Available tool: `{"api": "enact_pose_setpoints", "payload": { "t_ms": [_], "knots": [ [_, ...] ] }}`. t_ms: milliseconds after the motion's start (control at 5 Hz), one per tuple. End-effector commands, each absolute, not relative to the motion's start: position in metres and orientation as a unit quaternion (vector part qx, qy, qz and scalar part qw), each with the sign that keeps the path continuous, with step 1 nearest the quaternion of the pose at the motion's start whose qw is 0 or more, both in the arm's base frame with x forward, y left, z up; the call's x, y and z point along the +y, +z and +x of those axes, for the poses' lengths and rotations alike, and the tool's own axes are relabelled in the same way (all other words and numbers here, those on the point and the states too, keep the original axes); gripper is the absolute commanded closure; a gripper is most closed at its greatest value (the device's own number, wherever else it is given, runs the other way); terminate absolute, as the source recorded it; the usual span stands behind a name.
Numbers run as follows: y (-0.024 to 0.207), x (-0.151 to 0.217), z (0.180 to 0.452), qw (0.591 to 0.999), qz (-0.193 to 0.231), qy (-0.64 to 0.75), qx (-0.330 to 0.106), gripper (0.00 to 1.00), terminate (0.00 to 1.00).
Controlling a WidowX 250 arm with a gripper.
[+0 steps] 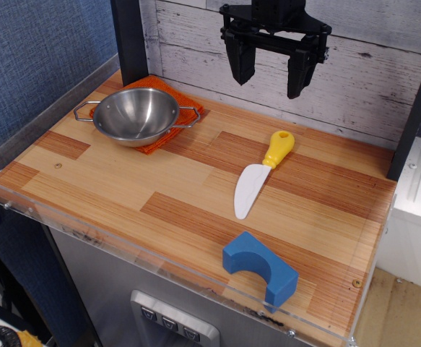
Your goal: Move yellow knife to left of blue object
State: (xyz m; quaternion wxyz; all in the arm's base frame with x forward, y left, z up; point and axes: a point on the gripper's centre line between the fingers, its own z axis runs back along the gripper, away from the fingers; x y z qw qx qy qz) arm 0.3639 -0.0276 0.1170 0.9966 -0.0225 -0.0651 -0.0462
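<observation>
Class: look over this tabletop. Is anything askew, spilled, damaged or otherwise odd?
Nothing is spilled or broken. The only oddity: the blue block sits at the table's front edge, one corner near the lip. The knife lies flat, and the bowl sits upright on an orange cloth.

I have a single view, set high off the near right corner of the wooden tabletop, looking down and across toward the plank back wall at twelve o'clock. It sits close enough that the tabletop fills most of the picture.
</observation>
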Motion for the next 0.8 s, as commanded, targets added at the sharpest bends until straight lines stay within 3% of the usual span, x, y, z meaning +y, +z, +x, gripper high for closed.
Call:
{"api": "enact_pose_setpoints", "payload": {
  "t_ms": [0, 200, 400, 600],
  "knots": [
    [0.117, -0.028, 0.364, 0.997, -0.023, -0.046, -0.065, 0.0, 0.0],
    [0.108, -0.021, 0.351, 0.996, -0.044, -0.04, -0.074, 0.0, 0.0],
    [0.094, -0.017, 0.339, 0.996, -0.018, -0.039, -0.077, 0.0, 0.0],
    [0.084, -0.014, 0.335, 0.996, -0.023, -0.024, -0.084, 0.0, 0.0]
  ]
}}
